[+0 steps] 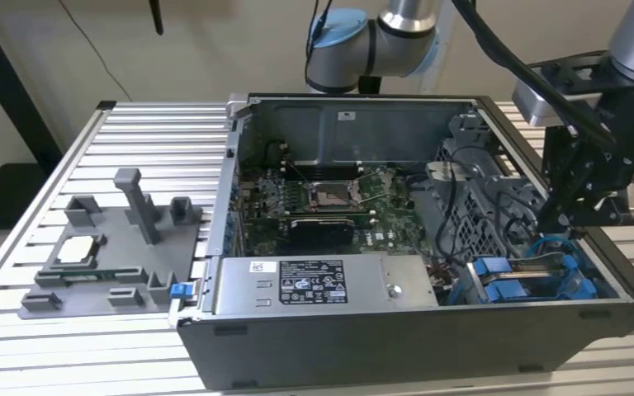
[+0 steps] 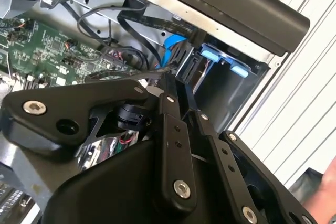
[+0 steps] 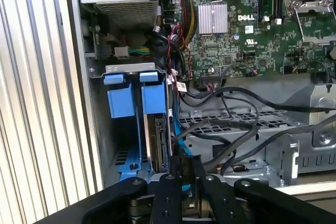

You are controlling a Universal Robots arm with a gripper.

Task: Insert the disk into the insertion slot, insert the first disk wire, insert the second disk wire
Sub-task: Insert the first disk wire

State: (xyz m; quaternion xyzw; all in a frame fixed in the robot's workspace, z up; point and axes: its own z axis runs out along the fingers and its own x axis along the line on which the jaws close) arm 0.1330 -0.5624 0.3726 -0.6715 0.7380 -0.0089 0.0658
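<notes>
Inside the insertion slot (image 3: 128, 68), blue-framed disk (image 3: 157, 140)

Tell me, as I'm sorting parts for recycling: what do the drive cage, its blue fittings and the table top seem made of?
Drive cage: sheet metal by the look, matte grey, with punched perforations.
Blue fittings: likely moulded plastic, uniform bright blue with rounded tabs and a soft sheen.
Table top: probably aluminium, pale silvery slats with parallel grooves; the exact metal is open.
</notes>
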